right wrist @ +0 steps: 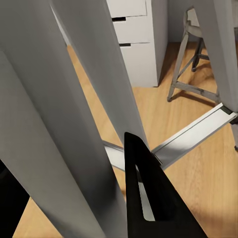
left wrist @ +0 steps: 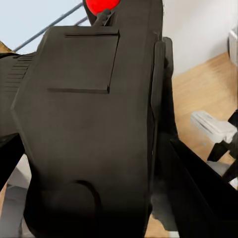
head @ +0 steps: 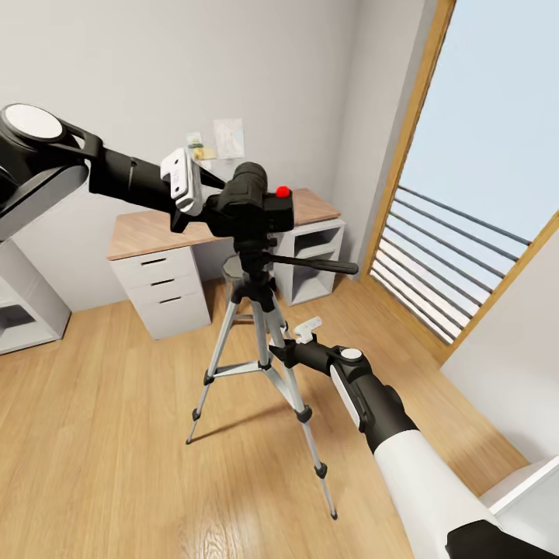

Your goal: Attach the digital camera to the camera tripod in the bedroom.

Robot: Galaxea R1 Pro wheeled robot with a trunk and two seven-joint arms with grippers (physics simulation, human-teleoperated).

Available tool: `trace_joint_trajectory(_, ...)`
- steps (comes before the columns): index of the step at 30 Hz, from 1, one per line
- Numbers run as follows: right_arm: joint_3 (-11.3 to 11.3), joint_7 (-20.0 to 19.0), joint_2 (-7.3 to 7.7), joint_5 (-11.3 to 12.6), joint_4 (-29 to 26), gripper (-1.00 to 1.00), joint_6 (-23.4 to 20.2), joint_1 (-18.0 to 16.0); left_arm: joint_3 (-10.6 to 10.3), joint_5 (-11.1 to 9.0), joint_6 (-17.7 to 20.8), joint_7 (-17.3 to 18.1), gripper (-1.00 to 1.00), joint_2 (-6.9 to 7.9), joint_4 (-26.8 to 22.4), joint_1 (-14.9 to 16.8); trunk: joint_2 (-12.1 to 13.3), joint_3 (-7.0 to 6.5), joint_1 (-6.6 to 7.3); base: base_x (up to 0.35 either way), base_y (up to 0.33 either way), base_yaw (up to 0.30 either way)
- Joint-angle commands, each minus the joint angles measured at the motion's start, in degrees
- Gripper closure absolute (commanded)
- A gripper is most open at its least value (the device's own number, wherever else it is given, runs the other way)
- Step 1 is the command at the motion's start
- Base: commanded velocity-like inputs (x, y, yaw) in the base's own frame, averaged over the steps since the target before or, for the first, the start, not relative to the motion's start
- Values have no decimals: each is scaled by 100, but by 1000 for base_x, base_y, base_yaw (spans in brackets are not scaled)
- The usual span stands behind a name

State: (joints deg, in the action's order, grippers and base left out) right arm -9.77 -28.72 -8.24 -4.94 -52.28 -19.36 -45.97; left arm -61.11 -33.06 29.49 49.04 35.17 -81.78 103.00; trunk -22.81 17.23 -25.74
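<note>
The right tool (head: 281, 353) clasps a silver leg of the camera tripod (head: 264, 341), apparently to steady it. Above it, the left tool (head: 213, 203) is closed on the digital camera (head: 252, 203), setting it right on the tripod's head for mounting.

You see the digital camera (head: 250, 203) at the frame's upper middle as matt black plastic, with a glossy red button (head: 282, 190) on top. Below it, the camera tripod (head: 260, 365) has smooth silver metal legs with a dull sheen, and matt black joints and feet. In the right wrist view those legs (right wrist: 84, 99) read as plain brushed grey. The desk (head: 147, 233) behind has a warm wood top over smooth white drawer fronts. The floor (head: 101, 466) is light plank wood, faintly satin. Your right forearm (head: 435, 481), lower right, is smooth white shell.
</note>
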Motion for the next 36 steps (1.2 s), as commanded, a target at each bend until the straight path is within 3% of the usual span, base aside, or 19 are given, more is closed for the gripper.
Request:
trace_joint_trajectory(1, -3, -23, -2, -15, -10, 100, -15, -8, -73, 32, 42, -12, 100, 79, 3, 9, -10, 12, -4, 0, 0, 0)
trace_joint_trajectory(2, 0, -21, -2, -16, -10, 100, -15, -8, -99, 35, 40, 18, 100, 195, 9, 9, -10, 12, -4, 0, 0, 0)
trace_joint_trajectory(6, -5, -20, -2, -16, -10, 100, -15, -8, -111, 28, 40, -1, 100, 245, 16, 9, -10, 12, -4, 0, 0, 0)
trace_joint_trajectory(13, -7, -20, -2, -16, -10, 100, -15, -8, -102, 20, 52, -57, 100, 265, 65, 9, -10, 12, -4, 0, 0, 0)
trace_joint_trajectory(23, -7, -20, -2, -16, -10, 100, -15, -8, -113, -32, 63, -458, 100, 210, 266, 9, -10, 12, -4, 0, 0, 0)
trace_joint_trajectory(27, -7, -20, -2, -16, -10, 100, -15, -8, -118, -159, 65, -691, 100, 187, 312, 9, -10, 12, -4, 0, 0, 0)
trace_joint_trajectory(29, -7, -20, -2, -16, -10, 100, -15, -8, -119, -336, 65, -806, 100, 180, 347, 9, -10, 12, -4, 0, 0, 0)
trace_joint_trajectory(36, -7, -20, -2, -15, -10, 100, -16, -8, -127, -574, 57, -878, 100, 168, 367, 9, -10, 12, -4, 0, 0, 0)
